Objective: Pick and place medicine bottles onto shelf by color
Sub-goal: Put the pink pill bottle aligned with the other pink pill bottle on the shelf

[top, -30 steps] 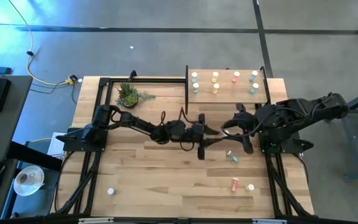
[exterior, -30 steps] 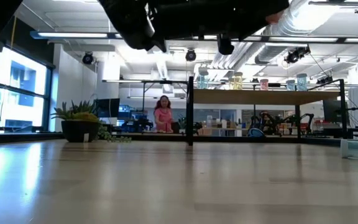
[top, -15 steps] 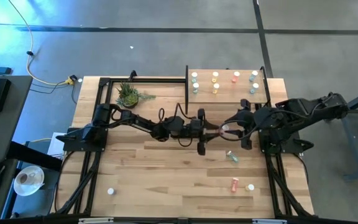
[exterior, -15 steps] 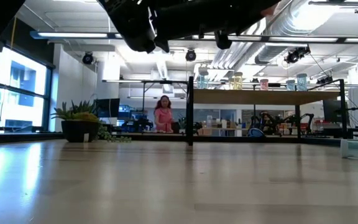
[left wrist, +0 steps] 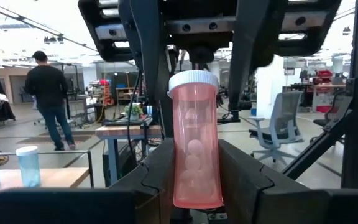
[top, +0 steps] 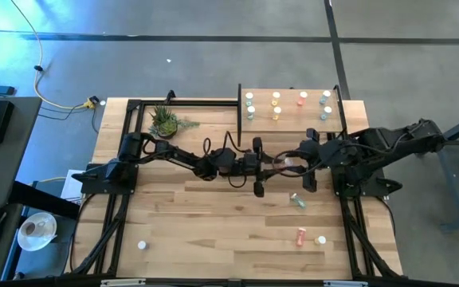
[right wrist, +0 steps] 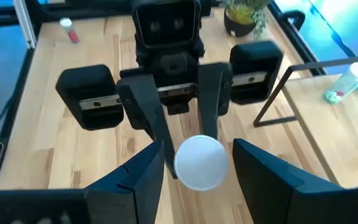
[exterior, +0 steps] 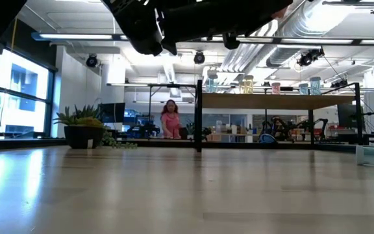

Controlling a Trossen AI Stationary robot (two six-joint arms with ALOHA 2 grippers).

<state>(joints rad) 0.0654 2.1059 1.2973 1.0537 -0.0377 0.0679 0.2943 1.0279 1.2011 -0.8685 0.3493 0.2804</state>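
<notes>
**Mid-table handover of a red bottle**

Above the table's centre, the left gripper (top: 271,166) clamps a red bottle (left wrist: 195,146), cap toward 3 o'clock. The right gripper (top: 300,165) brackets that cap, fingers (right wrist: 138,177) spread, apart. The shelf (top: 293,119) lies at 1 o'clock.

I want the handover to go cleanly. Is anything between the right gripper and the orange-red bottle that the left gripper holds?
Nothing visible. The left gripper is shut on the orange-red bottle, cap toward the right gripper, whose open fingers already sit either side of the white cap, with only air between.
</notes>
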